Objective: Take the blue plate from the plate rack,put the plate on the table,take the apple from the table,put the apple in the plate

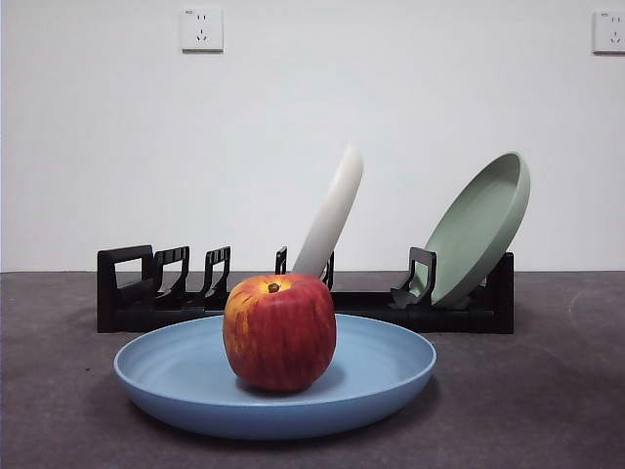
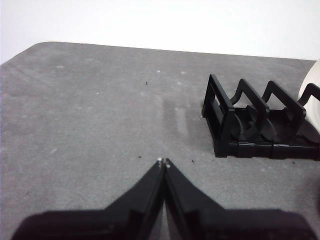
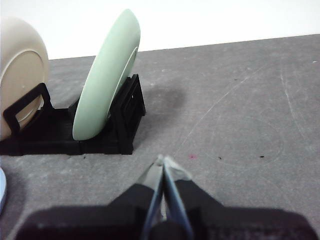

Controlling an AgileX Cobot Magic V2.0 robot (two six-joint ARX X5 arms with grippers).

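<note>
In the front view the blue plate (image 1: 274,379) lies flat on the dark grey worktop (image 1: 547,401), near the camera, and the apple (image 1: 279,331) stands upright inside it, a little left of the plate's middle, stem dimple on top. Behind them runs the plate rack (image 1: 127,290), a long black frame (its boxy end at the left), holding a cream-white plate (image 1: 332,209) near its middle and a sage-green plate (image 1: 479,229) at its right end, both on edge and tilted to the right. Two wall sockets (image 1: 201,29) sit high on the white wall. Neither arm appears in this view. In the left wrist view the left gripper (image 2: 164,163) hangs over bare worktop with its fingers pressed together, tips touching, holding nothing; the boxy end of the rack lies near, with an edge of the cream-white plate beyond. In the right wrist view the right gripper (image 3: 162,161) likewise has its fingers pressed together and empty, above the worktop beside the rack's other end, where the sage-green plate leans; a sliver of the blue plate's rim shows at the picture's edge.
</note>
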